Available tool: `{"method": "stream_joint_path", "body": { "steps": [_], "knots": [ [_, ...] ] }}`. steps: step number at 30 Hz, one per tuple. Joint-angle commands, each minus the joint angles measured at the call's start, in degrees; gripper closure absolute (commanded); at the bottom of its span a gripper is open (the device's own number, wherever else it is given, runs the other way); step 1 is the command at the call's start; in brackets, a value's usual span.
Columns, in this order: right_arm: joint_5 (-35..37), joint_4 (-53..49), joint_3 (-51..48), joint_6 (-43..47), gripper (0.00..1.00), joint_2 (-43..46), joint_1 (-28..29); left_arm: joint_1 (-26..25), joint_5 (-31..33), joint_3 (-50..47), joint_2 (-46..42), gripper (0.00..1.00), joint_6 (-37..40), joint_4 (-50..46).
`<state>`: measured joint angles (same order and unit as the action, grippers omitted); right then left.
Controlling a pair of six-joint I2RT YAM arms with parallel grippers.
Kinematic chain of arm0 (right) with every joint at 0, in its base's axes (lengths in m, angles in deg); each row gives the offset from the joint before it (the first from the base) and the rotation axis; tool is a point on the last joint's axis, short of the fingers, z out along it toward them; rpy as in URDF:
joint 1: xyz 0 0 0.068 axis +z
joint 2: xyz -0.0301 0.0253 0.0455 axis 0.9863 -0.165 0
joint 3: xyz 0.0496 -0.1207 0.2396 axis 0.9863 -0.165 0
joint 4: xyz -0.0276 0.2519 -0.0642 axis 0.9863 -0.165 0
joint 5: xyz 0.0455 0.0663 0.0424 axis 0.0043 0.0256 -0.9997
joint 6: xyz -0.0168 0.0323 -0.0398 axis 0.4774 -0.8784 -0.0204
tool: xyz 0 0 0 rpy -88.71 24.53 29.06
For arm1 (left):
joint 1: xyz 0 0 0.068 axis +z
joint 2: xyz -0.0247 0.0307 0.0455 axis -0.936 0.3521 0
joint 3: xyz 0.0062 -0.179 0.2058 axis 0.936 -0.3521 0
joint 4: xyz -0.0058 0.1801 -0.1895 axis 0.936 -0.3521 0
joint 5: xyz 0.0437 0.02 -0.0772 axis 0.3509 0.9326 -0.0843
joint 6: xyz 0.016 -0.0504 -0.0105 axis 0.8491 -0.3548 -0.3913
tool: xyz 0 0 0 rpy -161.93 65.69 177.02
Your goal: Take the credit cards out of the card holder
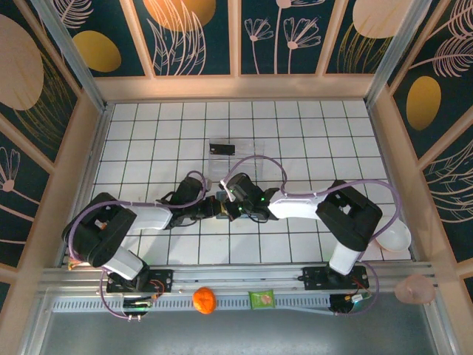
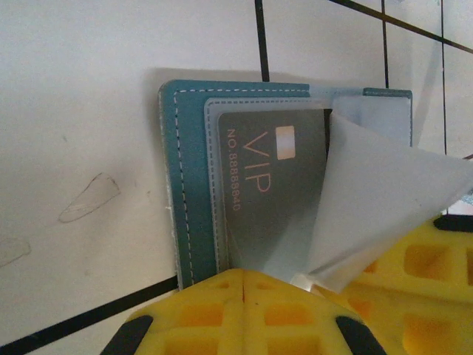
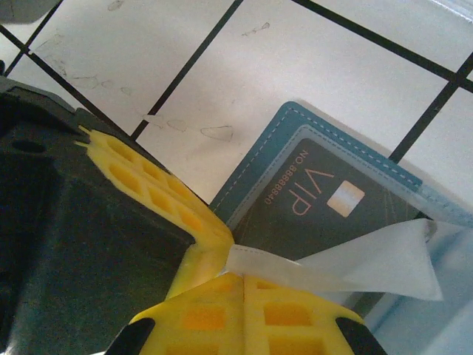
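Observation:
The teal card holder lies open on the white tiles at mid-table. A dark grey credit card marked VIP sits in it under a clear sleeve. My right gripper is shut on that sleeve's clear flap and holds it peeled up off the card. My left gripper is shut, its yellow tips at the card's near edge. Whether they pinch the card is hidden. The two grippers meet tip to tip.
A clear plastic tray with a black card in it lies just beyond the grippers. A white bowl sits at the right edge. An orange and a green packet lie on the front rail.

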<state>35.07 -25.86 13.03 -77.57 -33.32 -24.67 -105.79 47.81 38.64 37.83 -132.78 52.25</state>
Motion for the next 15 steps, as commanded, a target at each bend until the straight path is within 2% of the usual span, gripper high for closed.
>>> {"method": "stream_joint_path", "body": {
  "steps": [1, 12, 15],
  "knots": [
    [-0.14, 1.64, -0.91, -1.39, 1.0, 1.97, 0.15, -0.45, 0.32, 0.94, 1.82, 1.0, 1.35, -4.16],
    [6.8, 1.59, -5.79, -7.33, 1.0, 8.91, 0.05, -0.51, 0.17, 0.8, 3.51, 1.0, 1.39, -4.23],
    [9.27, 0.99, -8.35, -10.53, 0.94, 11.84, -0.02, -0.47, -0.09, 0.82, 3.68, 1.0, 1.54, -3.97]
  ]
}}
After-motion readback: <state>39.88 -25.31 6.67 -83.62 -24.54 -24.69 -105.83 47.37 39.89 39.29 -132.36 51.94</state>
